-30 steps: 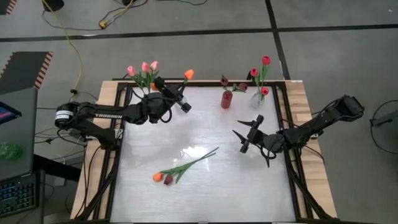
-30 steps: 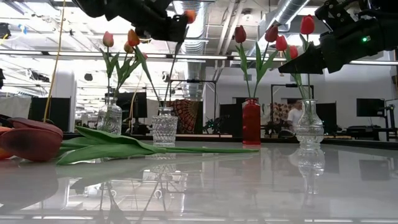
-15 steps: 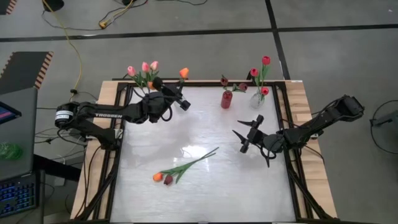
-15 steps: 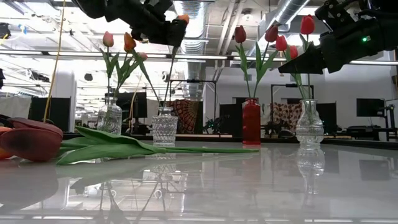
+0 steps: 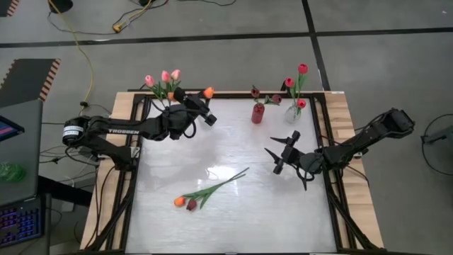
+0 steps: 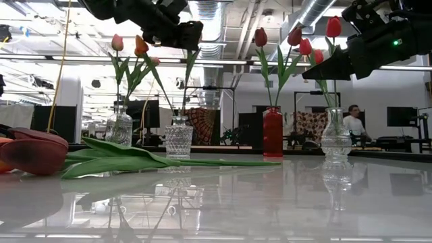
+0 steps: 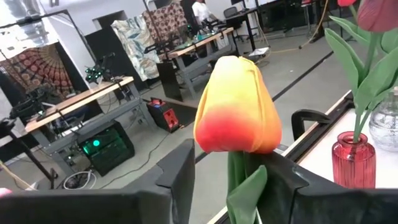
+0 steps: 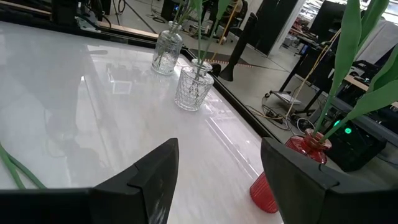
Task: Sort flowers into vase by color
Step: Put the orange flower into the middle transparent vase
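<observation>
An orange tulip (image 5: pixel 208 92) is seen standing with its stem dropped into the second clear glass vase (image 6: pixel 179 140) at the far edge of the table (image 5: pixel 233 212), its head (image 7: pixel 237 107) framed between the fingers of the left gripper (image 5: pixel 204 110); the jaws appear parted around the stem with visible gaps, so the flower is judged released rather than grasped. Beside it, pink tulips (image 5: pixel 164 76) are already gathered in the first clear vase (image 6: pixel 119 127), dark maroon tulips (image 5: pixel 265 97) in the red vase (image 5: pixel 257 112), and red tulips (image 5: pixel 297 86) in the clear vase at the far right (image 6: pixel 335 137). Two tulips (image 5: pixel 185 202), one orange and one dark, are left lying near the front of the table, well apart from the vases. The right gripper (image 5: pixel 282 152) is held wide open and empty above the table's right side. Most of the sorting is judged done, with these two stems left.
</observation>
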Tool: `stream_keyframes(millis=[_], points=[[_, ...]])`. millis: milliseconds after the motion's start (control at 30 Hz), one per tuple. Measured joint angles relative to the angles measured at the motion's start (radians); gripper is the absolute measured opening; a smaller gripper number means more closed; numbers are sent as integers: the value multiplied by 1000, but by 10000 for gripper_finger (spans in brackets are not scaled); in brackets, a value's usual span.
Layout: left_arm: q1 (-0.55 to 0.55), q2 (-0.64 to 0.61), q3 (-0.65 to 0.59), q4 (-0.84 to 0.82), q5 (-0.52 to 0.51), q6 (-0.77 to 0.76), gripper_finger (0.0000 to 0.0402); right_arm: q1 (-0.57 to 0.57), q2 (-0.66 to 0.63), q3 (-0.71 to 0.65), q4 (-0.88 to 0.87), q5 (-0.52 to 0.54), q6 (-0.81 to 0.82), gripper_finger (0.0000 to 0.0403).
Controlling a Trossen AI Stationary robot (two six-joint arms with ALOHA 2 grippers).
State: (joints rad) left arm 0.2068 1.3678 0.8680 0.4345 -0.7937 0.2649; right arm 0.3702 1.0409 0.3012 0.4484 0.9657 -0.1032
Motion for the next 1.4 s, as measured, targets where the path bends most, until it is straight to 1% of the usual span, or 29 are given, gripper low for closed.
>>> stream_keyframes(millis=[133,233,533,733,833,900,967,1067,1100,1400], points=[[-10,0,0,9,0,9,139,0,0,0,0,0,0,256],[-22,0,0,45,0,36,144,0,0,0,0,0,0,256],[-59,-1,0,167,0,114,145,0,0,0,0,0,0,256],[-89,-1,0,170,0,127,145,0,0,0,0,0,0,256],[-96,-1,0,170,-1,159,145,0,0,0,0,0,0,256],[-96,-1,0,170,-22,175,145,0,0,0,0,0,0,256],[-88,-1,0,167,-67,176,145,0,0,0,0,0,0,256],[-79,-2,0,137,-133,152,145,0,0,0,0,0,0,256],[-78,-2,0,120,-141,138,145,0,0,0,0,0,0,256],[-75,-2,0,-122,-135,-32,145,0,0,0,0,0,0,256]])
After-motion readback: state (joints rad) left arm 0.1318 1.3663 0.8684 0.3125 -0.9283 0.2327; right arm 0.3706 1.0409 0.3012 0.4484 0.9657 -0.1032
